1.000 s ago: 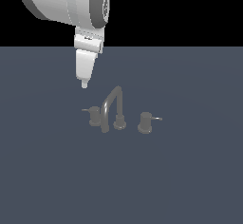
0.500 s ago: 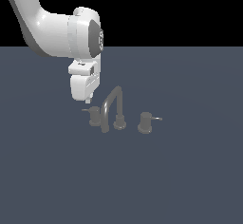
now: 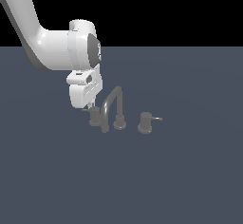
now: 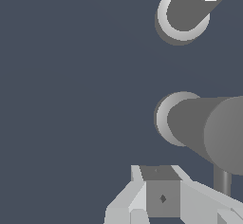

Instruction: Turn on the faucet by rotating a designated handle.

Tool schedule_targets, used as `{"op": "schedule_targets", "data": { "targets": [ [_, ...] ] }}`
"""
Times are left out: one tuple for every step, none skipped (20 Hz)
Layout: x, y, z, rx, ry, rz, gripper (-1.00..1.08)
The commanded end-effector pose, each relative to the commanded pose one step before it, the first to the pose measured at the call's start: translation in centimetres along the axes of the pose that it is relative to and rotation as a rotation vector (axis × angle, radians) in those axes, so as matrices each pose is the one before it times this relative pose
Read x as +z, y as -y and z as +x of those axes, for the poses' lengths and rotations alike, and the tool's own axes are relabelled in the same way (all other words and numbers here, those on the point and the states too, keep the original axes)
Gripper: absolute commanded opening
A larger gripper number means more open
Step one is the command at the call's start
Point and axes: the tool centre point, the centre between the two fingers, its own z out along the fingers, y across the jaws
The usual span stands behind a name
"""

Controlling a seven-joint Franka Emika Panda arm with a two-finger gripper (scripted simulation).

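The dull-grey faucet [image 3: 117, 105] stands on the dark floor with an arched spout that curves down toward the exterior view's left. The handle [image 3: 95, 116] is the knob beside the spout's outlet; its lever rod shows just below my gripper, pointing left. My gripper [image 3: 87, 107] hangs low, right at that knob on its left side, with the jaws together and nothing between them. In the wrist view the handle [image 4: 204, 129] is a large grey cylinder close to my gripper [image 4: 161, 198], with its thin rod [image 4: 221, 181] beside the fingers.
The twin knob [image 3: 144, 122] with its lever rod [image 3: 157, 118] stands at the exterior view's right of the spout base [image 3: 119, 123]. Another grey cylinder [image 4: 187, 10] of the faucet shows in the wrist view. The dark grey floor [image 3: 166, 180] spreads all around.
My arm has come down and shifted slightly toward the faucet. The gripper has dropped from above the set to the level of the left knob. The faucet has not moved.
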Motion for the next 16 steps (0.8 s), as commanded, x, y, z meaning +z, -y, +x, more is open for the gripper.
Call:
{"op": "schedule_targets", "data": {
  "targets": [
    [0.19, 0.133, 0.044, 0.01085, -0.00588, 0.00636, -1.0],
    [0.015, 0.006, 0.001, 0.00065, -0.0004, 0.00036, -1.0],
    [0.0, 0.0, 0.0, 0.0, 0.0, 0.0, -1.0],
    [0.0, 0.0, 0.0, 0.0, 0.0, 0.0, -1.0],
    [0.0, 0.0, 0.0, 0.0, 0.0, 0.0, -1.0],
    [-0.001, -0.027, -0.013, -0.00127, 0.00031, -0.00082, -1.0],
    [0.004, -0.345, -0.196, 0.0, 0.0, 0.0, -1.0],
    [0.004, -0.347, -0.197, 0.0, 0.0, 0.0, -1.0],
    [0.004, -0.349, -0.199, 0.0, 0.0, 0.0, -1.0],
    [0.004, -0.351, -0.2, 0.0, 0.0, 0.0, -1.0],
    [-0.01, -0.341, -0.172, 0.00057, -0.00019, 0.00035, -1.0],
    [0.004, -0.355, -0.203, 0.0, 0.0, 0.0, -1.0],
    [0.004, -0.357, -0.205, 0.0, 0.0, 0.0, -1.0],
    [-0.007, -0.35, -0.187, 0.0004, -0.00012, 0.00026, -1.0],
    [0.004, -0.361, -0.21, 0.0, 0.0, 0.0, -1.0],
    [0.0, 0.0, 0.0, 0.0, 0.0, 0.0, -1.0]
  ]
}}
